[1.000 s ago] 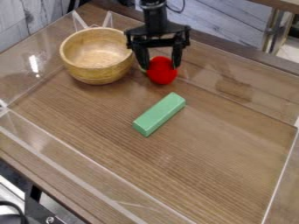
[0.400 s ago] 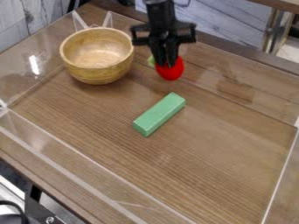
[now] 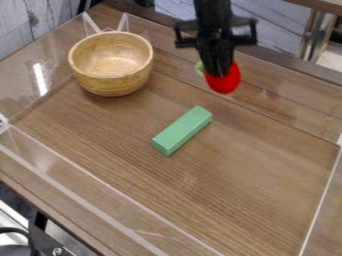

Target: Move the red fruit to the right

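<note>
The red fruit (image 3: 223, 80) is small and rounded, and it hangs just above the wooden table (image 3: 241, 170) at the upper right of centre. My black gripper (image 3: 219, 66) comes down on it from above, its fingers shut on the fruit's upper part. The fruit's top is hidden by the fingers. The fruit is well to the right of the wooden bowl (image 3: 111, 63).
A green rectangular block (image 3: 182, 130) lies diagonally in the middle of the table. The wooden bowl stands at the back left. Clear plastic walls ring the table, with an edge at the right (image 3: 327, 190).
The gripper closed on the red fruit beside the bowl, lifted it slightly and carried it to the right across the back of the table.
</note>
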Available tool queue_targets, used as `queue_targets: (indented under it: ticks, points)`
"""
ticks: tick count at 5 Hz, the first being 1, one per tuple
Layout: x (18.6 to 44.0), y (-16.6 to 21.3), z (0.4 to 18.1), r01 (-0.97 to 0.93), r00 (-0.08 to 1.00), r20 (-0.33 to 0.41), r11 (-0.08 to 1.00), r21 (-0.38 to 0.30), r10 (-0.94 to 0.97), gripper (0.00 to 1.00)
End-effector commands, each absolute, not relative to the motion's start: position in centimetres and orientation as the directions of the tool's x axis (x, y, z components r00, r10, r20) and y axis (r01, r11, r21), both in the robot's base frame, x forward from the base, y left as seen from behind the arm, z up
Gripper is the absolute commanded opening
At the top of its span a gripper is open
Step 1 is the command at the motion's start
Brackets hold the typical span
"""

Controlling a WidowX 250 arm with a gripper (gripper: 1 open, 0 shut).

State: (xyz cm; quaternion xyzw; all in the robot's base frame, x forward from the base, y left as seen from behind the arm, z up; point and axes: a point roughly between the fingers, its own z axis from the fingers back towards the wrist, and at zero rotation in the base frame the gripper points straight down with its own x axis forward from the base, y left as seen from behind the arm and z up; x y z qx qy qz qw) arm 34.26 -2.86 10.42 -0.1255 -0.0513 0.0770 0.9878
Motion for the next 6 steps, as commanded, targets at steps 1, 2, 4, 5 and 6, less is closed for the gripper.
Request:
queue_targets:
  ticks: [1, 2, 4, 5, 6]
  points:
    - [32.6, -5.8, 12.4, -0.055, 0.983, 0.154, 0.965, -0.256, 0.097, 0.00]
    - [30.9, -8.2, 11.4, -0.019, 0.988, 0.143, 0.968, -0.249, 0.056, 0.00]
    - [28.7, -7.0, 6.8, -0.078, 0.981, 0.156, 0.972, -0.223, 0.115, 0.00]
    - [29.7, -7.0, 5.9, -0.027, 0.985, 0.162, 0.976, -0.217, 0.063, 1.00]
    - [30.6, -7.0, 5.6, 0.017, 0.986, 0.164, 0.977, -0.211, 0.018, 1.00]
